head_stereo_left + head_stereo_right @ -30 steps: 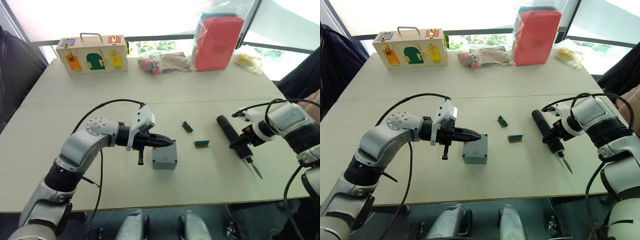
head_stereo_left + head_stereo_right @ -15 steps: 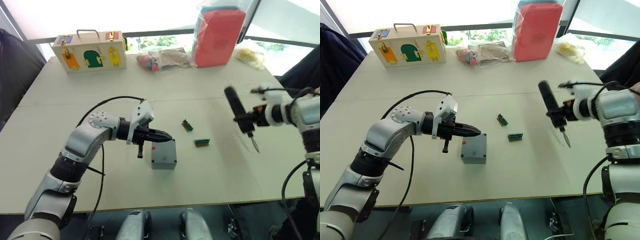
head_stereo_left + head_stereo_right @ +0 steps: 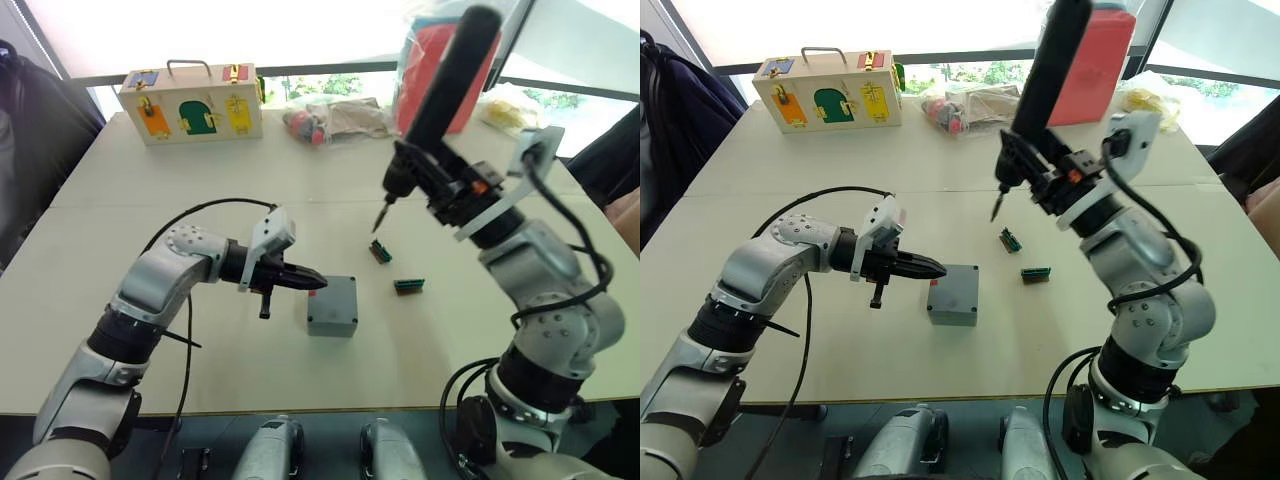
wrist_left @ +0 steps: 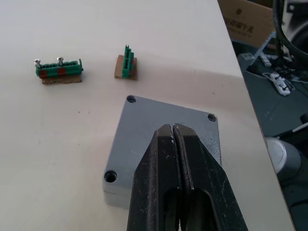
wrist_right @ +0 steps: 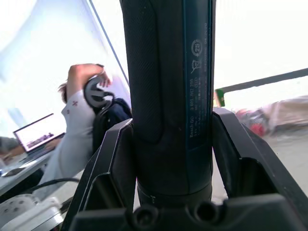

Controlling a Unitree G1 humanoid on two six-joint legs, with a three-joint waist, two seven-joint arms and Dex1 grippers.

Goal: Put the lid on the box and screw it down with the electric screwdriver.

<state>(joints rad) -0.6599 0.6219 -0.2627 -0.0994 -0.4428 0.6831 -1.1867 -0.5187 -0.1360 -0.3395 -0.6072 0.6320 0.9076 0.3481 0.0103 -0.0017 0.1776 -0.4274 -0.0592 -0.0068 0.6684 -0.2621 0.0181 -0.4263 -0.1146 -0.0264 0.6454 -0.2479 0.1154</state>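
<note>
The right end effector pinches the electric screwdriver aloft; the left end effector, pressed together, hovers over the lidded box.

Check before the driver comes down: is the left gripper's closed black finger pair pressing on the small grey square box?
Cannot tell. In the left wrist view the shut left gripper overlaps the grey box; the eye views leave any gap unclear.

The left arm reaches forward and inward across the table, elbow bent, with the left gripper pointing toward the centre and its two black fingers pressed together, holding nothing. The right arm is raised with the elbow bent and the forearm angled up and inward. The right gripper is clamped around the electric screwdriver, which stands tilted with its bit pointing down.
</note>
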